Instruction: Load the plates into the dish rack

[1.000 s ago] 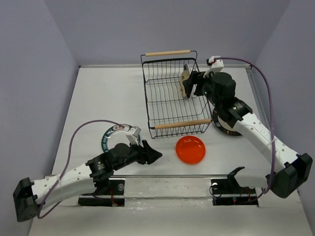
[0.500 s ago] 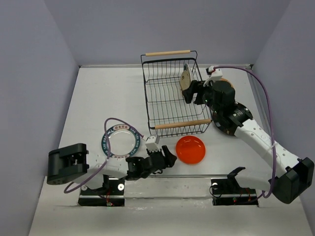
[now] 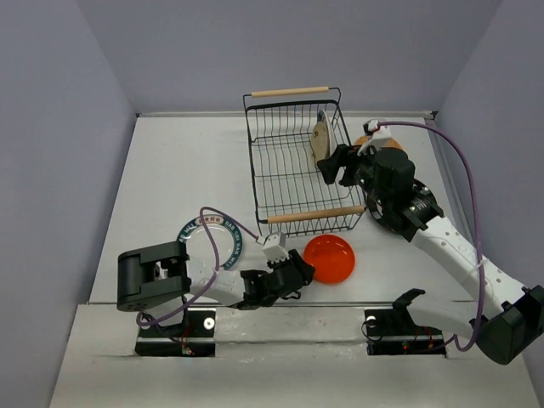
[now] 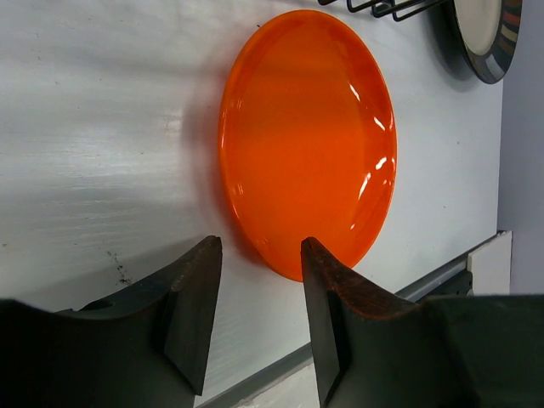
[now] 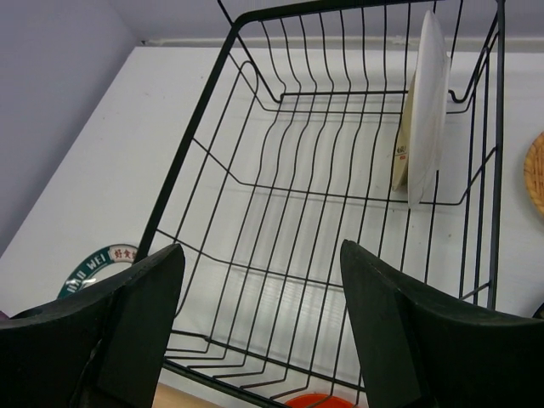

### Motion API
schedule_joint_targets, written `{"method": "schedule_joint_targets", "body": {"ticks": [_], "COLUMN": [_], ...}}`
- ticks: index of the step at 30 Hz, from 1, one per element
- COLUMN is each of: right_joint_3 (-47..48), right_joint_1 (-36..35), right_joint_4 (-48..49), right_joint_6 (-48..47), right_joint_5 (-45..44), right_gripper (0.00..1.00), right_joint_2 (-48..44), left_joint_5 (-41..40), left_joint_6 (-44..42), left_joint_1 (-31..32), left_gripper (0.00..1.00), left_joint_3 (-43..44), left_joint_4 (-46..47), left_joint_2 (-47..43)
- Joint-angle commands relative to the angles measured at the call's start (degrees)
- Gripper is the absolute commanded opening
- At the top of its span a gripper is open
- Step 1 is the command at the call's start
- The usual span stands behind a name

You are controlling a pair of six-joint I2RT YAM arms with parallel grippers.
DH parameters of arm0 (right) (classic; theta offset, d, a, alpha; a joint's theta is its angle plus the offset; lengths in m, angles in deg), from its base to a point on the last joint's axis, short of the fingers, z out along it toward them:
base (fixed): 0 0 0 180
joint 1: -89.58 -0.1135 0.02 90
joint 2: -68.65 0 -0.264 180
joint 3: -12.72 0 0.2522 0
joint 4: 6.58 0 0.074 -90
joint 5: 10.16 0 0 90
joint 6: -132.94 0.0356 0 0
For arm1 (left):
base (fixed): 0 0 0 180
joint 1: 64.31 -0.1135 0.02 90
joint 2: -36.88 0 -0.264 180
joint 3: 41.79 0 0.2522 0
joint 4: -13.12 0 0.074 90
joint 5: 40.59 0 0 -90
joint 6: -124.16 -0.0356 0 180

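Pale grey table [image 3: 170, 170], lavender walls [image 3: 280, 42] on three sides, a shiny metal strip [image 3: 289, 323] along its near edge

Top view.

Left arm [image 3: 212, 287]: elbow folded back at 11 o'clock of its base, forearm low, running toward 3 o'clock. Left gripper [image 3: 300, 272] at forearm end, pointing toward 3 o'clock; jaws parted, moderate gap, nothing clamped.

Right arm [image 3: 450, 246]: elbow far out at 4 o'clock, long reach toward 10 o'clock. Right gripper [image 3: 333, 166] pointing toward 10 o'clock, tipped downward; jaws spread wide, nothing between.
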Motion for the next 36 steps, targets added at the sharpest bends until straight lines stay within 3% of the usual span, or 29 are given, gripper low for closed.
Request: {"method": "schedule_joint_targets", "body": {"ticks": [1, 10, 16, 23, 31, 36], "right_joint_3": [-0.2, -0.8, -1.4, -2.0, -3.5, -3.3], "right_joint_1": [0.2, 0.2, 0.2, 0.2, 0.2, 0.2], "right_joint_4": [3.1, 3.5, 3.5, 3.5, 1.9, -0.3], "right_joint_6": [0.8, 1.2, 1.7, 2.3, 2.5, 2.4], "right_joint_5": [1.6, 2.6, 3.2, 4.9, 6.6, 6.3], "right_gripper": [0.79, 0.79, 0.79, 0.78, 0.79, 0.79], "right_joint_2": [-2.0, -2.9, -3.7, -4.5, -5.9, -7.3], "left_joint_5": [-4.1, -4.1, -4.1, -3.0, -4.6, -3.9], "left_joint_6": [1.9, 2.3, 3.4, 6.6, 6.8, -2.7], "left_joint_1": [0.3, 0.2, -0.6, -1.7, -1.2, 0.8], "left_gripper": [0.51, 0.5, 0.42, 0.06, 0.06, 0.06], "left_joint_3": [2.5, 5.4, 4.9, 1.3, -5.2, -7.1], "left_joint_4": [1.8, 0.5, 0.5, 0.6, -0.4, -0.7], "left_joint_2": [1.2, 5.6, 7.4, 6.8, -3.7, -12.4]}}
